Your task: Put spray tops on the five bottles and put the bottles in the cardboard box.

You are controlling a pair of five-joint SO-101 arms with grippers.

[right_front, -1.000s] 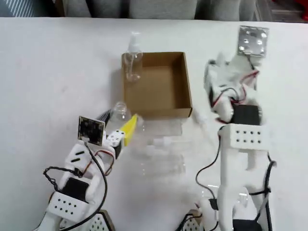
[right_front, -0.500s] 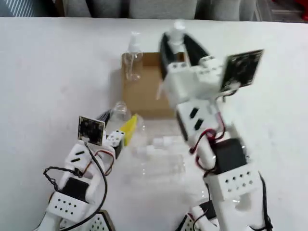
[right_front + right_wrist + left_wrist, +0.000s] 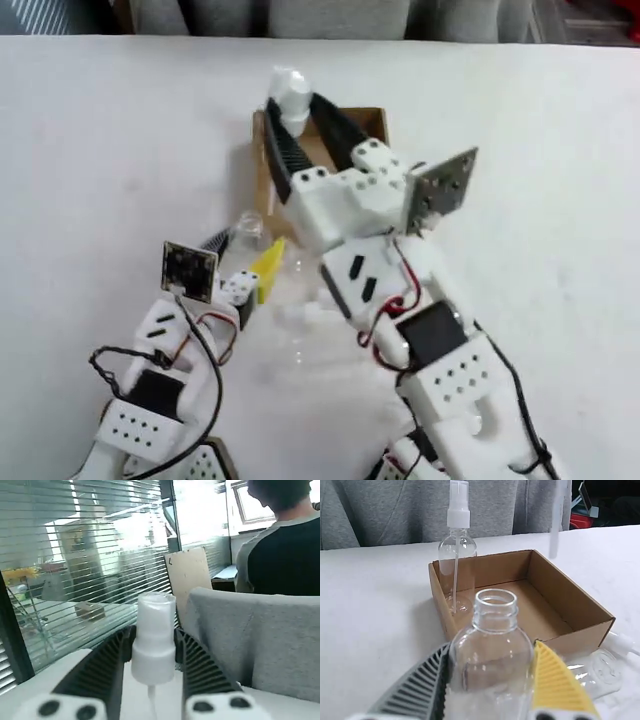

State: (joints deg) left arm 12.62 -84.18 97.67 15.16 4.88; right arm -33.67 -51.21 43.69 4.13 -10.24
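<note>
My left gripper (image 3: 492,655) is shut on an open-necked clear bottle (image 3: 492,640), held upright just in front of the cardboard box (image 3: 560,600). The same bottle (image 3: 249,228) stands at the box's near left corner in the high view. Above the box (image 3: 368,122), my right gripper (image 3: 292,102) is shut on a white spray top (image 3: 291,88). That spray top (image 3: 154,640) sits between the black fingers, and its thin tube (image 3: 554,527) hangs over the box. A capped bottle (image 3: 457,547) stands in the box's far left corner.
Several clear bottles (image 3: 330,335) and loose spray tops lie on the white table in front of the box, between the two arms. One of them (image 3: 601,669) lies beside the box's near wall. The right arm spans the box from the near side.
The right arm has swung from the table's right side to the left across the box, carrying the spray top. The left arm and its bottle have stayed put.
</note>
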